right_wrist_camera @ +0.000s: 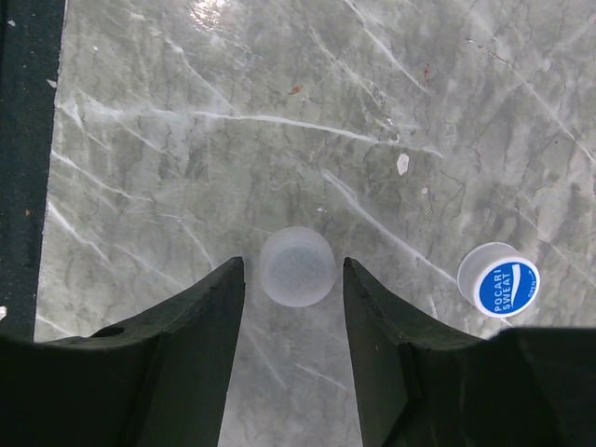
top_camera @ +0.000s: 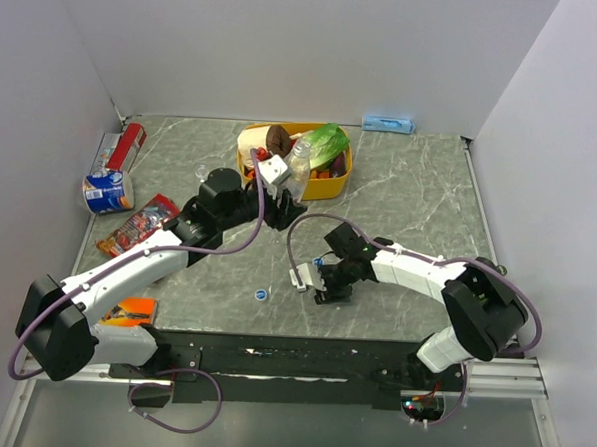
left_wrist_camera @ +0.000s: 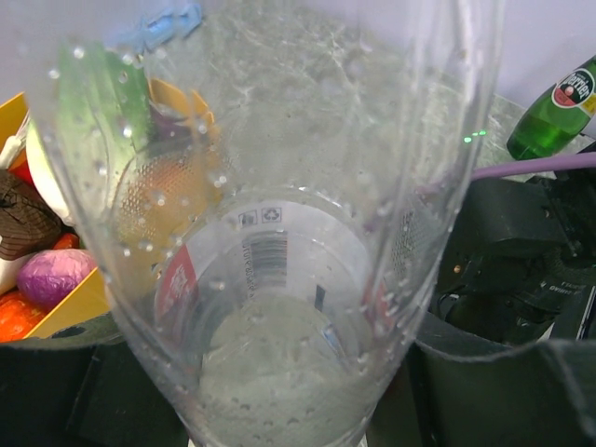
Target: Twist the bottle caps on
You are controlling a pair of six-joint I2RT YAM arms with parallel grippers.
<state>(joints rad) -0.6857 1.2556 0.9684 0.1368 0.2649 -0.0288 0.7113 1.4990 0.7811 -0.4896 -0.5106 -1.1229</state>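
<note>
My left gripper [top_camera: 278, 173] is shut on a clear bottle [top_camera: 299, 164] and holds it beside the yellow tub. The bottle [left_wrist_camera: 279, 233] fills the left wrist view, with droplets and a label inside, and hides the fingers. My right gripper [top_camera: 318, 284] points down at the table and is open. In the right wrist view a whitish-translucent cap [right_wrist_camera: 297, 268] lies on the table just ahead of the right gripper [right_wrist_camera: 293, 264], level with its tips and touching neither. A blue cap [right_wrist_camera: 498, 279] lies to the right of it and also shows in the top view [top_camera: 262, 294].
The yellow tub [top_camera: 332, 188] of toy food stands at the back middle. A dark green bottle [left_wrist_camera: 557, 110] shows in the left wrist view. A blue can [top_camera: 107, 191], a red packet [top_camera: 130, 145] and snack packets [top_camera: 138, 225] lie at the left. An orange packet [top_camera: 134, 312] lies by the left base.
</note>
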